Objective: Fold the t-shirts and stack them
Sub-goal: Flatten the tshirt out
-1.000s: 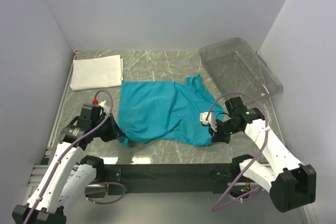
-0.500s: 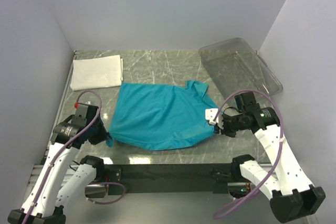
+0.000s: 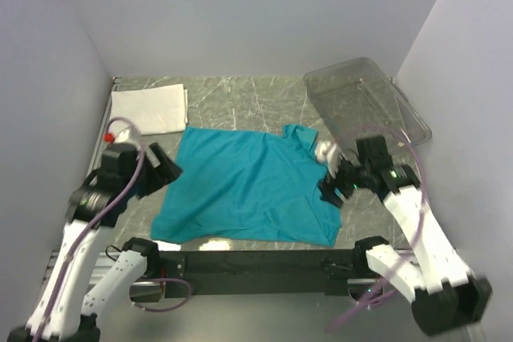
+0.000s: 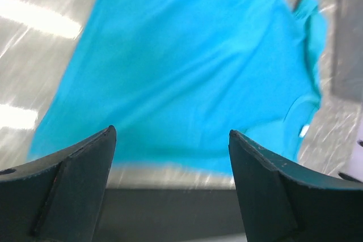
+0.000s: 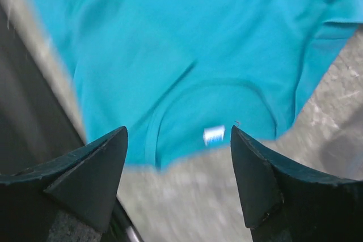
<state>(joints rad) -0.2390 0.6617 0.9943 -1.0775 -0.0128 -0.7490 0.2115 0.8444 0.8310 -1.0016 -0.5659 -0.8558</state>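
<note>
The teal-blue t-shirt [image 3: 248,190] lies spread flat in the middle of the table, its neck toward the right. One sleeve [image 3: 301,134] points to the back. The left wrist view looks down on the t-shirt [image 4: 193,66] from above. Its white neck label [image 5: 214,135] shows in the right wrist view. My left gripper [image 3: 164,169] hovers open over the shirt's left edge, and between the tips of the left gripper [image 4: 171,131] there is nothing. My right gripper [image 3: 330,191] hangs open above the neck, and the right gripper [image 5: 179,130] is empty too. The white t-shirt [image 3: 148,110] lies folded at the back left.
A clear plastic tray [image 3: 401,118] stands at the back right, tilted toward the wall. The black front rail [image 3: 256,262] runs along the near table edge, just below the shirt's hem. Walls close in on the left, back and right.
Both grippers have opened and let go of the teal shirt, then risen away from it. The shirt has settled flat and wider toward the near edge.
</note>
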